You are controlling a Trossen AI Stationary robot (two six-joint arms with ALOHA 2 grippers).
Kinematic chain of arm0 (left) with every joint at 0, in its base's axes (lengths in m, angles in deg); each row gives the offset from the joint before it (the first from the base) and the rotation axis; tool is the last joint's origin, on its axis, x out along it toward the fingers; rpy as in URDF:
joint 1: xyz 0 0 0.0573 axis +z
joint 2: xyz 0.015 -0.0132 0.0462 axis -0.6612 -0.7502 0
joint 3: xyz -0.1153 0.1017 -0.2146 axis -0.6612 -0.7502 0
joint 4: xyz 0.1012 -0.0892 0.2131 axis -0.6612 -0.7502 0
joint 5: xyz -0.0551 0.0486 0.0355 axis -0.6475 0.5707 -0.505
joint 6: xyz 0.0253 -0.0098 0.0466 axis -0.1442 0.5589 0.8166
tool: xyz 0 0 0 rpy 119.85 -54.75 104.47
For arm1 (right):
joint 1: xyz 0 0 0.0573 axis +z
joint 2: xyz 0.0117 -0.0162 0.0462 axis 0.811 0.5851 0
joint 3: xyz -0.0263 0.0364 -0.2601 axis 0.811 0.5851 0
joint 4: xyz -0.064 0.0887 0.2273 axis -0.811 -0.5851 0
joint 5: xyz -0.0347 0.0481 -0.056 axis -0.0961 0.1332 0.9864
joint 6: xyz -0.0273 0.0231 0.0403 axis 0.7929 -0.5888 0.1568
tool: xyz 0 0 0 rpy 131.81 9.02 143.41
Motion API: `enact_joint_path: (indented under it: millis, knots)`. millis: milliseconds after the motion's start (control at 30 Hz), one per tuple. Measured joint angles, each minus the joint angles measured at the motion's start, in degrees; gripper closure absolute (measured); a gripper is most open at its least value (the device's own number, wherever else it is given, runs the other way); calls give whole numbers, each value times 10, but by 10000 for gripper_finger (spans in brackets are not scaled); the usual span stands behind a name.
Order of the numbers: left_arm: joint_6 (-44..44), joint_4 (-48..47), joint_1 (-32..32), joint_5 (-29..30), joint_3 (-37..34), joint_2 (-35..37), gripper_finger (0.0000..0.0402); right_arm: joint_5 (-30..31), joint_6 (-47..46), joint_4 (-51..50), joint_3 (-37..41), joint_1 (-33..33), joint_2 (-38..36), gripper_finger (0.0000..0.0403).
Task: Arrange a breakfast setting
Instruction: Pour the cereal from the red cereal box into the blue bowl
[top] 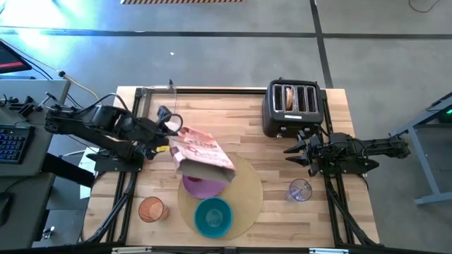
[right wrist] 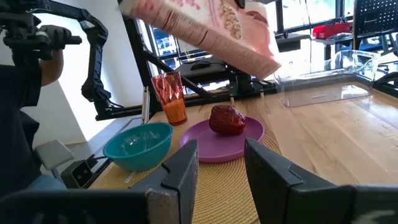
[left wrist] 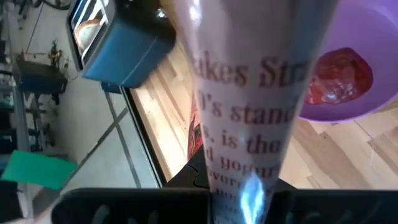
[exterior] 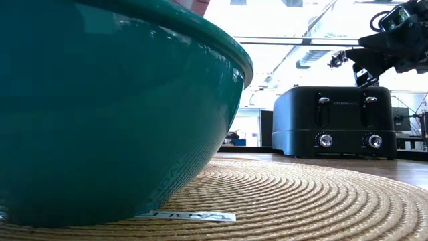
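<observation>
My left gripper point(top: 161, 145) is shut on the pink cereal box point(top: 201, 154), which hangs tilted above the purple plate point(top: 203, 186). A red fruit point(right wrist: 227, 119) lies on the plate. The plate and the teal bowl point(top: 213, 216) rest on the round tan mat point(top: 247, 190). The orange cup point(top: 150, 209) stands left of the mat and the clear glass point(top: 300, 190) right of it. My right gripper point(right wrist: 221, 168) waits open at the table's right, near the toaster, with nothing between its fingers. My left gripper holds the cereal box by the end nearest the left arm point(left wrist: 249, 186), coming at it from the table's left and slanting down. The box hides most of the fingers. The box is lifted clear and reaches out from the gripper, tilted over the plate.
The black toaster point(top: 293, 106) stands at the far right with bread in one slot. A clear tray point(right wrist: 329, 87) sits at the far left corner. The mat's right part is bare.
</observation>
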Motion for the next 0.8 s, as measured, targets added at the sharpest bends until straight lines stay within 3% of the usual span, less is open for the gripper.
enact_joint_path:
  millis: [800]
  knots:
    - [113,-3,-153,161,4,-68,401,0,0,0,0,0,0,288]
